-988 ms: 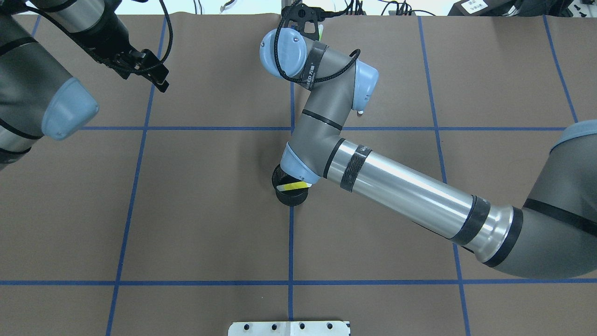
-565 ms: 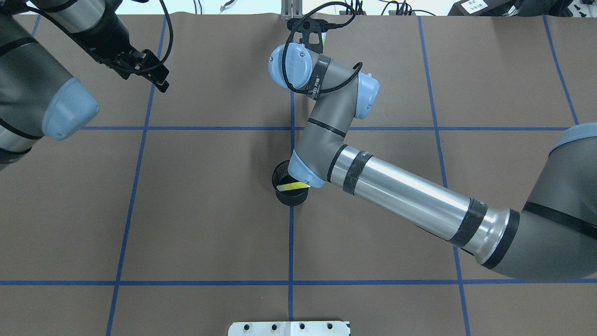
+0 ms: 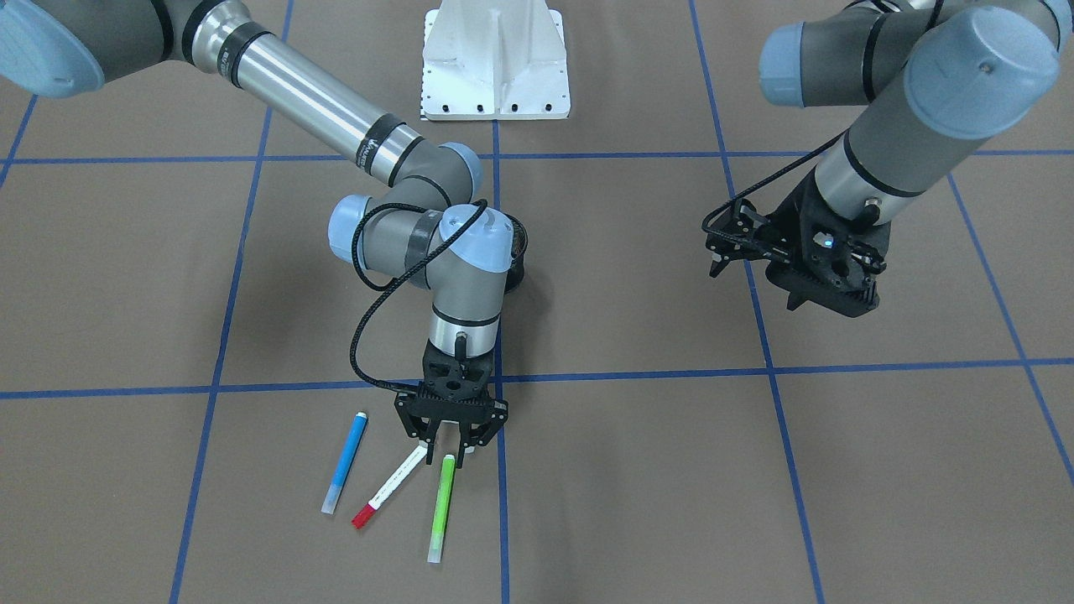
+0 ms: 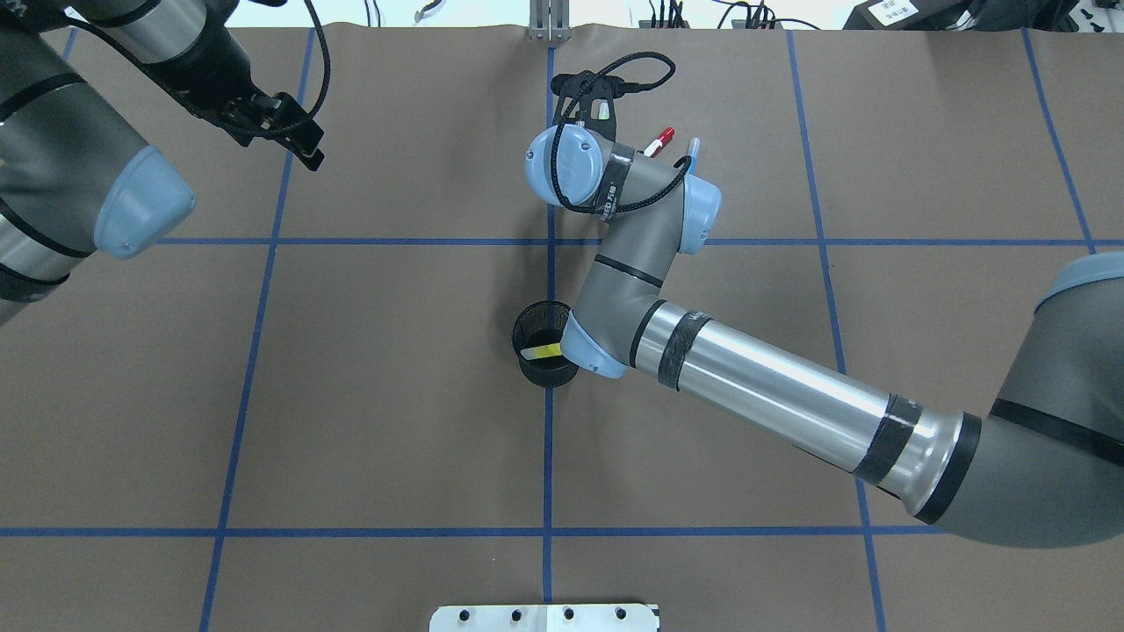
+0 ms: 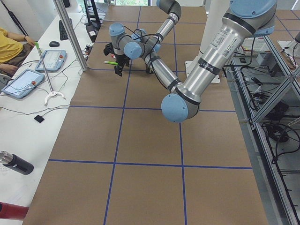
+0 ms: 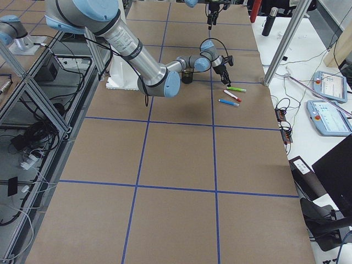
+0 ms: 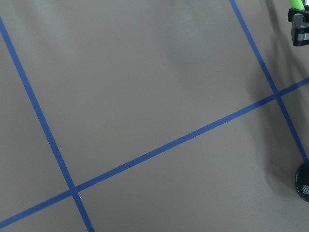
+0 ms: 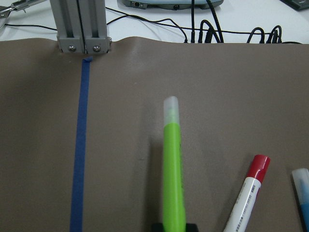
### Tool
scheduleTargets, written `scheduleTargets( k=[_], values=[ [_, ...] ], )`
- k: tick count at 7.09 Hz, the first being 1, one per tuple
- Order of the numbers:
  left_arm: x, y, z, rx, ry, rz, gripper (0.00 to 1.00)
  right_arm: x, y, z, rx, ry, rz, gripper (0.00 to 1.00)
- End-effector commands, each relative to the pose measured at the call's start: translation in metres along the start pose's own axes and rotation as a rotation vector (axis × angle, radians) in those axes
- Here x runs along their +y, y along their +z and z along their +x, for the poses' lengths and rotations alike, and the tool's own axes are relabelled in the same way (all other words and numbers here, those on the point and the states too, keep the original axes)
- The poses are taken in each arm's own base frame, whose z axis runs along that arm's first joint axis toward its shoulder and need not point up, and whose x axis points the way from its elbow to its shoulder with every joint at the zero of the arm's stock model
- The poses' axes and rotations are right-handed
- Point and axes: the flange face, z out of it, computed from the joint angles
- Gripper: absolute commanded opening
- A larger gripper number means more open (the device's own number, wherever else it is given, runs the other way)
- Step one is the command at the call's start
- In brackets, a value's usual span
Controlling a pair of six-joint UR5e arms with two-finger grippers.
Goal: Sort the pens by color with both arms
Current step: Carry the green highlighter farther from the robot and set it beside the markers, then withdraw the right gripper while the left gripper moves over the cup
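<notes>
On the far side of the table (image 3: pixel 629 470), just to the robot's right of the centre tape line, three pens lie close together without touching. The blue pen (image 3: pixel 345 461) is outermost, the white pen with the red cap (image 3: pixel 390 486) is in the middle, and the green pen (image 3: pixel 440 503) lies nearest the centre line. All three rest flat on the brown covering and fan out slightly towards the operators' side.

The right gripper (image 3: pixel 450 445) points down at a slant over the near end of the green pen. Its jaws stand apart, one finger on each side of that end, and nothing is clamped between them. The right wrist view looks along the green pen, whose clear cap points away towards the table edge. The red cap and the tip of the blue pen show beside it.

The yellow pen (image 4: pixel 546 352) leans inside the black mesh cup (image 4: pixel 537 376), which stands on the centre line partly under the right arm's elbow.

The left gripper (image 4: pixel 312 151) hangs above the robot's left part of the table, well apart from the pens and the cup. It carries nothing visible, and its jaws are wide apart. Its wrist view shows bare table, crossing tape lines and the cup's edge.
</notes>
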Motion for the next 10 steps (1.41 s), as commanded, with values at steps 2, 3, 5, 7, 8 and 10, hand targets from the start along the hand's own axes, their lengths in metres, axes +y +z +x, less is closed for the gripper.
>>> scheduleTargets(
  k=[2, 3, 5, 7, 8, 10],
  values=[
    [-0.001, -0.002, 0.004, 0.004, -0.019, 0.008, 1.0, -0.03, -0.01, 0.01, -0.068, 0.063, -0.137, 0.99],
    [-0.002, -0.005, 0.011, 0.01, -0.06, 0.013, 1.0, -0.049, -0.012, 0.023, -0.101, 0.082, -0.256, 0.99],
    [-0.004, -0.003, 0.038, 0.032, -0.201, 0.01, 1.0, -0.079, -0.02, 0.08, -0.092, 0.029, -0.451, 0.99],
    [-0.004, 0.013, 0.1, 0.07, -0.461, -0.034, 1.0, -0.09, -0.027, 0.149, -0.122, -0.048, -0.529, 0.99],
    [-0.002, 0.017, 0.128, 0.084, -0.563, -0.051, 1.0, -0.104, -0.026, 0.173, -0.149, -0.058, -0.551, 0.99],
    [0.002, 0.035, 0.19, 0.105, -0.607, -0.093, 1.0, -0.122, -0.023, 0.24, -0.211, -0.131, -0.587, 0.99]
  ],
)
